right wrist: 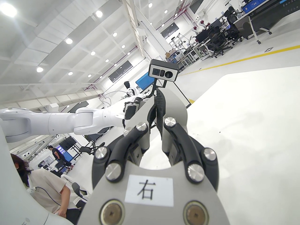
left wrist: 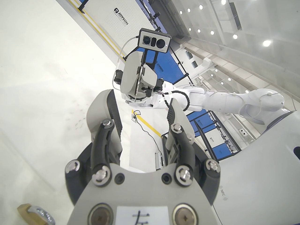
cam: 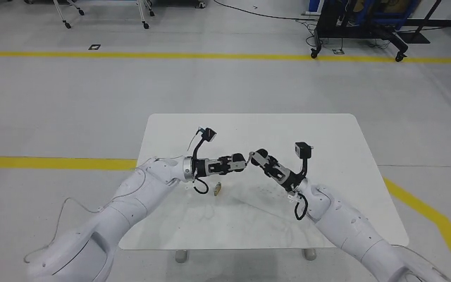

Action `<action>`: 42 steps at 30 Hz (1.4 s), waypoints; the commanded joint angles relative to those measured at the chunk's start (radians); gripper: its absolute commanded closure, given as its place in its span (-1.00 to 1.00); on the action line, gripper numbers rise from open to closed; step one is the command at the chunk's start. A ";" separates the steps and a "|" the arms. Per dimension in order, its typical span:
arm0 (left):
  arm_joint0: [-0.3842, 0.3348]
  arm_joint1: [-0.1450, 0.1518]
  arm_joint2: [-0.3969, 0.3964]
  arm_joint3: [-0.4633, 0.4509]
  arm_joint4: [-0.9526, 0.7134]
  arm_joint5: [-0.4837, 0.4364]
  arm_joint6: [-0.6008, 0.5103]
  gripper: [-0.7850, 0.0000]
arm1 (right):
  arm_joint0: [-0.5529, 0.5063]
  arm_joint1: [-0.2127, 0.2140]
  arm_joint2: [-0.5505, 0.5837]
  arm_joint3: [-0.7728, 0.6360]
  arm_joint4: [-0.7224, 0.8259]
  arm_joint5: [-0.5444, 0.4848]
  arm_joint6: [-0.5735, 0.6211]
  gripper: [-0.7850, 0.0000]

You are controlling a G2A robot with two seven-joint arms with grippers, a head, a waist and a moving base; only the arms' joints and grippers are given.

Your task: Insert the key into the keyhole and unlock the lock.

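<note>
Because its 2 fingers (left wrist: 112, 115) stand wide apart with nothing between them, the left gripper (left wrist: 140, 101) looks set to receive something, not to carry it. No pad touches anything. It hangs above the table (cam: 317, 141), aimed straight at the other arm's tool.

Facing it nose to nose, just beside it over the middle of the table, the right gripper (right wrist: 156, 99) has its 2 fingers pressed together along their ribbed pads. A key looks to be pinched in that seam; a thin light-grey piece can be made out from above, sticking out between the tips. Judging by the tip-to-tip pose, this reads as a handover or regrip staged in the air, perhaps to turn the key the right way for the keyhole. That is only a guess.

Farther out, the lock (left wrist: 25, 213) lies on the table below the left arm's wrist, on the robot's side of the 2 grippers, and neither touches it. It is a small brass body with silver metal at one end, too near the frame's edge to tell what that part is.

Lying loose like that, it would likely slide under a push. By my reckoning 1 gripper must brace it while the other brings the key. The task looks early: nothing has met the keyhole yet.
</note>
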 commanded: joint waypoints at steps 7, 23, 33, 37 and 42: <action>-0.031 -0.018 0.061 0.042 -0.030 -0.016 0.016 0.16 | 0.005 -0.011 0.006 0.015 0.005 0.000 0.025 1.00; -0.068 -0.042 0.130 0.094 -0.080 -0.031 0.031 1.00 | 0.011 -0.034 0.018 0.039 0.022 0.000 0.076 1.00; -0.076 -0.041 0.155 0.089 -0.130 -0.028 0.029 1.00 | -0.003 -0.036 0.044 0.036 0.036 0.000 0.103 1.00; -0.079 -0.036 0.161 0.082 -0.155 -0.020 0.020 1.00 | -0.013 -0.030 0.064 0.028 0.062 0.000 0.129 1.00; -0.081 -0.029 0.168 0.066 -0.177 -0.014 0.014 1.00 | -0.027 -0.022 0.087 0.015 0.087 0.000 0.156 -1.00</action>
